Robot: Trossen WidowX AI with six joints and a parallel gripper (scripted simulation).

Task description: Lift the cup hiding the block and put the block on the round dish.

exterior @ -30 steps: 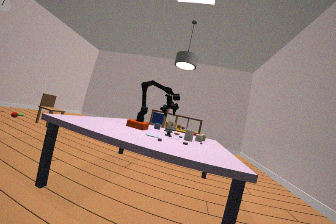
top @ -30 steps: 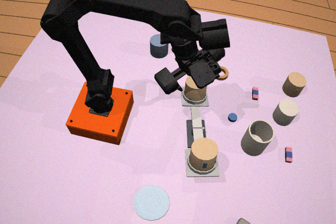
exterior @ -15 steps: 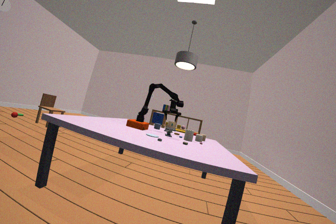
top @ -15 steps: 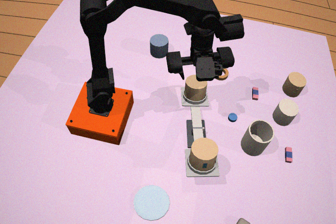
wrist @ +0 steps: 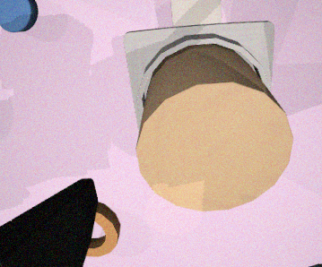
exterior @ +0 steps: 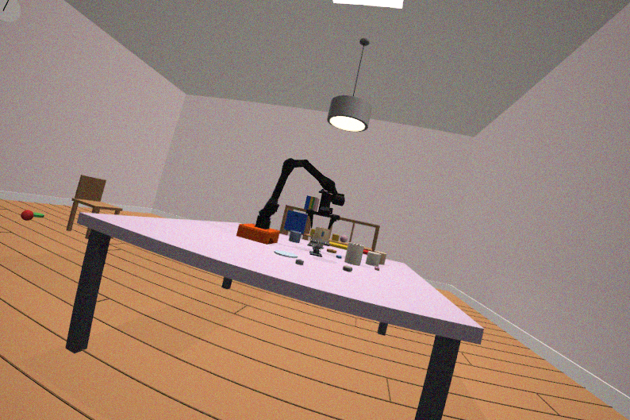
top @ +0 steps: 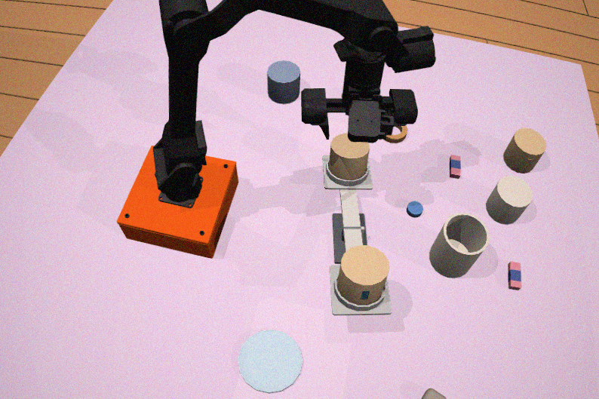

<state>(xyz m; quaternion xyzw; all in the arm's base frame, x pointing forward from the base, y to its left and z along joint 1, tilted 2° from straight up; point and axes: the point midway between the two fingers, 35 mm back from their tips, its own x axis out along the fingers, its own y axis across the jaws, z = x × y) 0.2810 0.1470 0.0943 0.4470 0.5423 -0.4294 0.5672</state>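
My gripper (top: 358,135) (exterior: 320,225) (wrist: 218,180) is open and empty, pointing down above the far tan cup (top: 348,160) (wrist: 213,143). In the wrist view its fingers stand on either side of that cup. The cup stands on the far end plate of the balance (top: 350,206) (wrist: 133,58). The near tan cup (top: 364,268), with a small dark mark on its side, stands on the near end plate. Which end is lower, I cannot tell. The block is not visible. The pale blue round dish (top: 269,360) (exterior: 286,253) lies near the front, with nothing on it.
An orange ring (top: 399,136) (wrist: 113,230) lies beside the far cup. A blue disc (top: 414,209) (wrist: 12,13) lies right of the beam. A hollow grey cup (top: 450,256), a white cylinder (top: 508,198) and a tan cylinder (top: 524,150) stand right. A blue-grey cylinder (top: 283,82) stands behind.
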